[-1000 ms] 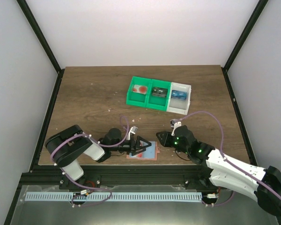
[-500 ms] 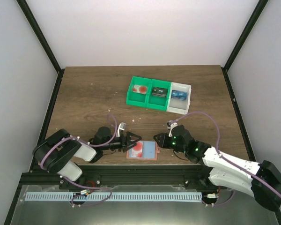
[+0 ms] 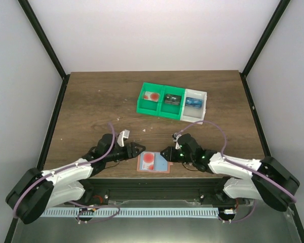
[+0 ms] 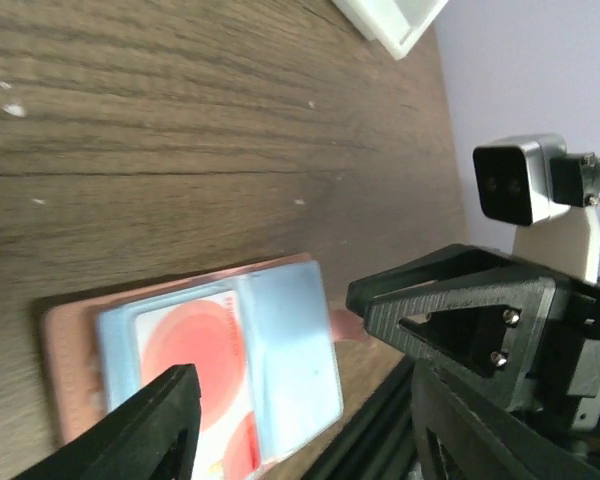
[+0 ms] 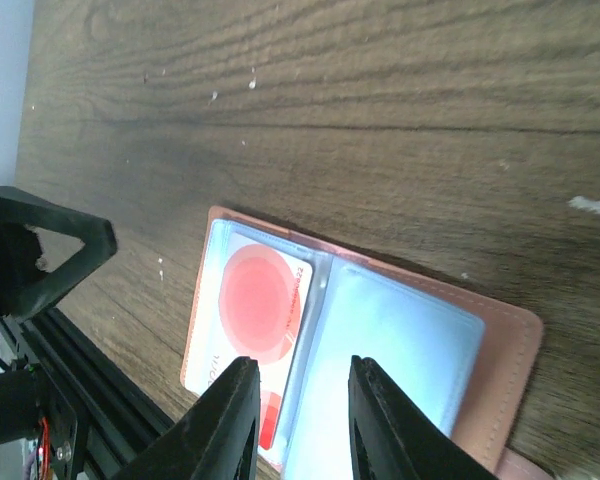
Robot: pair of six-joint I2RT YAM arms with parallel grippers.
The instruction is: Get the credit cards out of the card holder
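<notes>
The salmon-pink card holder [image 3: 153, 163] lies open and flat near the table's front edge. In the right wrist view the holder [image 5: 515, 345] has a white card with red circles [image 5: 252, 300] in one clear pocket. The other half shows a plain light-blue face [image 5: 405, 365]. The same card [image 4: 185, 345] shows in the left wrist view. My left gripper [image 3: 137, 149] is open and empty, just left of the holder, its jaws [image 4: 302, 380] well above the table by the holder's back left corner. My right gripper [image 3: 164, 153] is open and empty at the holder's right edge, its jaws [image 5: 302, 368] above the middle fold.
Two joined green bins [image 3: 161, 100] and a white bin [image 3: 194, 105] with small items stand at the back middle. The black front rail [image 3: 152, 183] runs just below the holder. The right gripper and its camera [image 4: 520, 180] face the left gripper closely.
My left gripper has drawn back to the left off the holder, uncovering it, and its arm has stretched out low. My right gripper has moved left to the holder's edge.
</notes>
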